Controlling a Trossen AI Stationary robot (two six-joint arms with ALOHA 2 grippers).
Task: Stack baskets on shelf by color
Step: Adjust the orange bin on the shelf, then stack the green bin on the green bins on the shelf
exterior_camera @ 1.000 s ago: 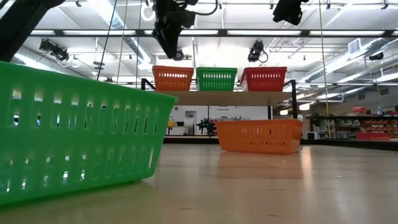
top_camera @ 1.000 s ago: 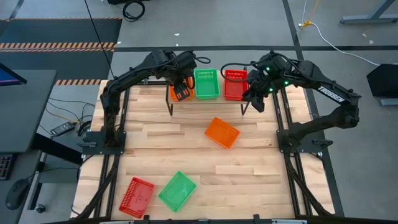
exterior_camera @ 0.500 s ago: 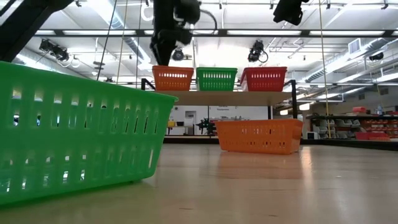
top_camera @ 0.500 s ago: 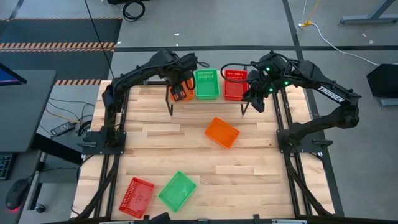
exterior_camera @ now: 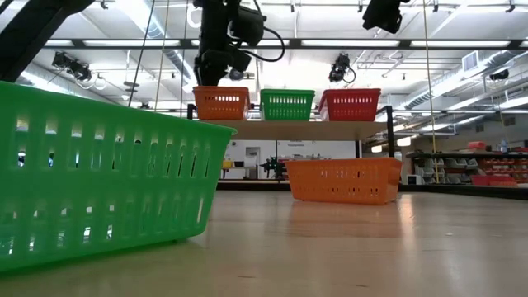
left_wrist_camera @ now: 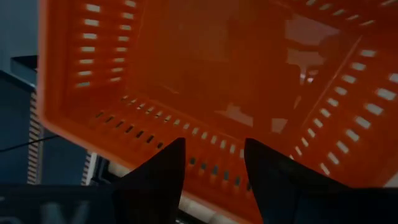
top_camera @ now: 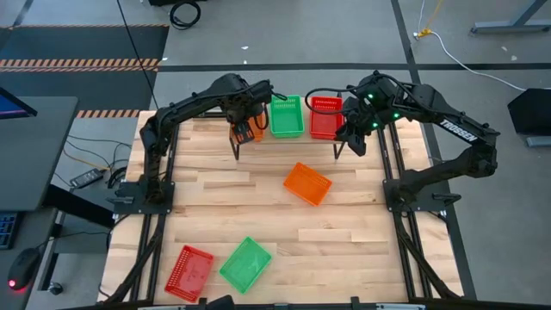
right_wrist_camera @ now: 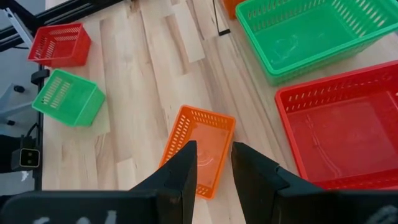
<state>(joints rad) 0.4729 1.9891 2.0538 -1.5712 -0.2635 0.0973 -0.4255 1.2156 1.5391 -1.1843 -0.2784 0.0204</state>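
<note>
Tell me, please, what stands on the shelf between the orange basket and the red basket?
A green basket stands between the orange basket and the red basket on the shelf; the low view shows this clearly.

The shelf (exterior_camera: 289, 129) bears orange, green and red baskets; the plank table (top_camera: 258, 207) bears three more.

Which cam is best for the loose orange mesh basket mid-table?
Right wrist view: the orange plastic mesh basket shows in large part, open side up, beyond the right gripper. High view shows it whole but smaller; low view only its side wall; left wrist view misses it.
</note>
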